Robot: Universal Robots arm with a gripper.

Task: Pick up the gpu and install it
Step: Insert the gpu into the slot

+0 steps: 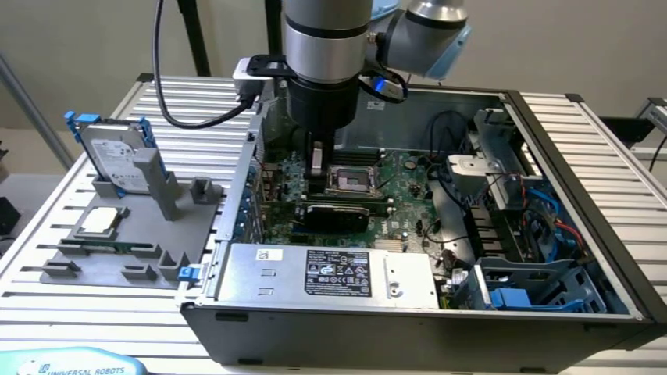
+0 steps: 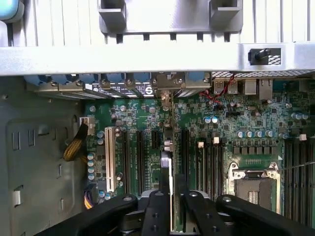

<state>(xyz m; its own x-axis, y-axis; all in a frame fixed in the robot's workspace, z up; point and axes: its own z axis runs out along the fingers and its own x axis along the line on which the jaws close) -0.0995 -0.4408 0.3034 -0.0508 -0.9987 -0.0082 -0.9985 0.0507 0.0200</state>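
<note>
My gripper (image 1: 315, 170) reaches down into the open computer case (image 1: 583, 180), over the expansion slots at the exterior view's left side of the green motherboard (image 1: 401, 195). In the wrist view the gripper (image 2: 170, 209) is shut on the gpu (image 2: 168, 169). The card shows edge-on as a thin upright strip between the black fingers (image 2: 156, 216). It runs along a slot (image 2: 173, 142) toward the case's rear wall, and its silver end bracket (image 2: 166, 82) sits at the row of rear openings. Whether the card is fully seated in the slot cannot be told.
The empty processor socket (image 1: 352, 180) lies beside the gripper, with memory slots (image 1: 333, 215) in front of it. A power supply (image 1: 323, 273) fills the case's near corner, and cables (image 1: 542, 219) and a drive cage lie at the exterior view's right. Outside, a grey fixture (image 1: 125, 258) holds a hard drive (image 1: 112, 156) and a processor chip (image 1: 101, 221).
</note>
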